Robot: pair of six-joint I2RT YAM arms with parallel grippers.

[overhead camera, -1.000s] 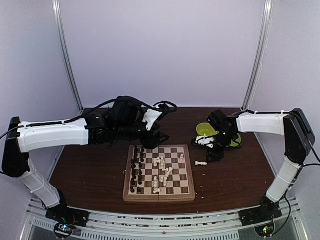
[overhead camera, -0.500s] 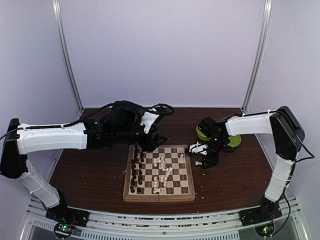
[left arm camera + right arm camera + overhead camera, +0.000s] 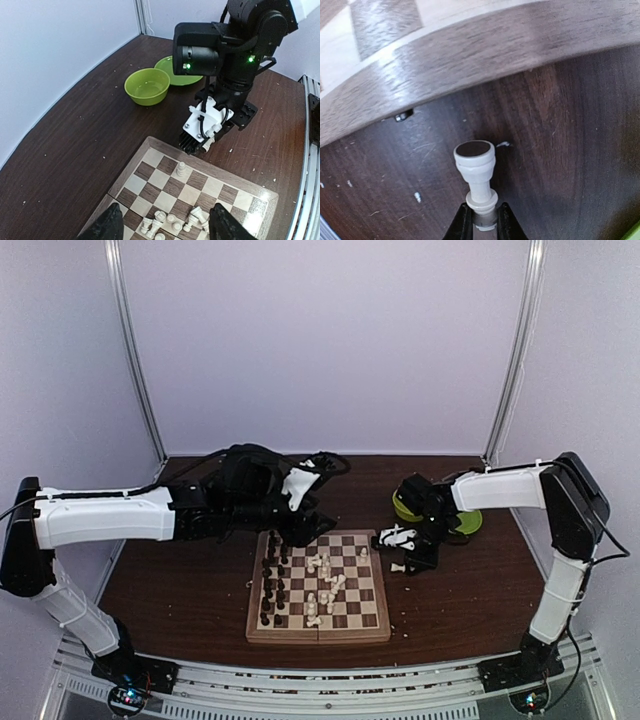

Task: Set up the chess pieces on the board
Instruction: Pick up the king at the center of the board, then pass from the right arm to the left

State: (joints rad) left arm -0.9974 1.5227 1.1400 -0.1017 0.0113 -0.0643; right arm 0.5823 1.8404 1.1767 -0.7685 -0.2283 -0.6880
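While my left gripper (image 3: 165, 227) hung open over the board (image 3: 318, 637), dark pieces (image 3: 272, 580) stood ranked along its left, white pieces (image 3: 325, 588) lay jumbled mid-board, and my right gripper (image 3: 484, 225) pinched a white piece (image 3: 476, 165) on the counter (image 3: 570, 150) alongside.

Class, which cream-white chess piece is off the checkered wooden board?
The cream-white chess piece between the right gripper's jaws, beside the board's edge; others sit on it.
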